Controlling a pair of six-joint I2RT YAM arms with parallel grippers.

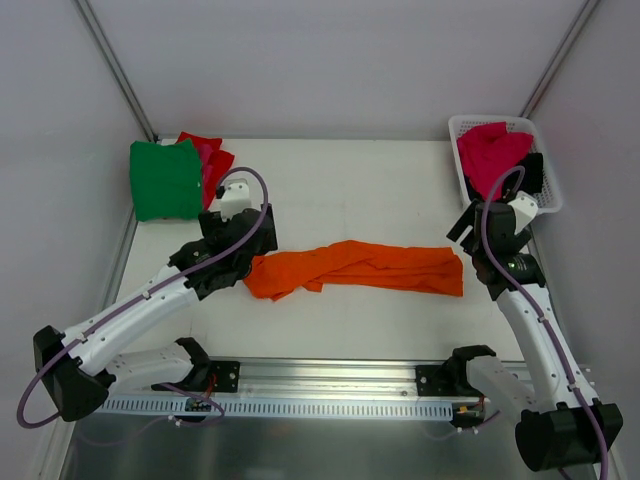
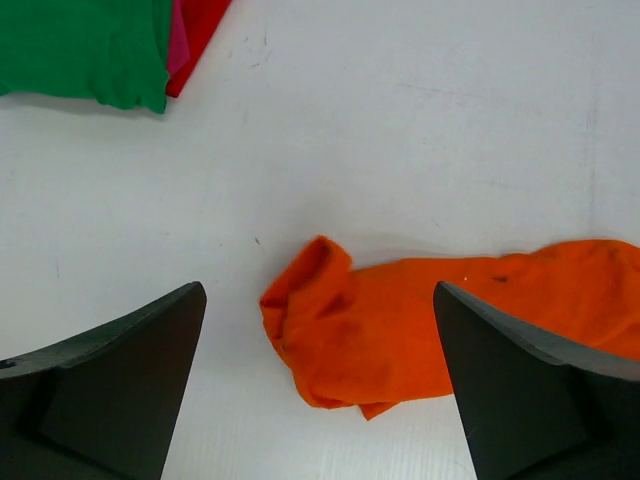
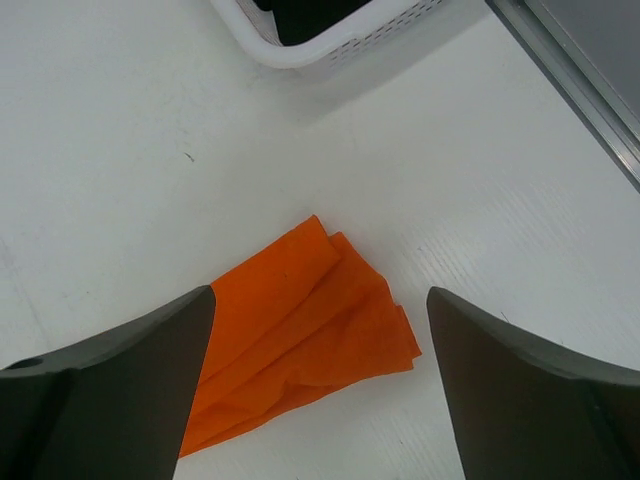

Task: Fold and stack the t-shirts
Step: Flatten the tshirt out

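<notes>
The orange shirt (image 1: 355, 268) lay bunched lengthwise on the desk (image 1: 350, 190). The left gripper (image 2: 318, 298) and right gripper (image 3: 322, 296) hung spread and empty over its two ends, likely to pinch both.

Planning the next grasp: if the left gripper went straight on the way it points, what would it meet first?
Probably the crumpled end of the orange t-shirt, centred ahead of the left gripper; depth is unclear.

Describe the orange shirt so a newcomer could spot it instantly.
Start at the white table: the orange t-shirt lies across its middle. It is a long crumpled strip, unlike the folded green t-shirt at far left and the pink t-shirt heaped in the basket at far right.
</notes>
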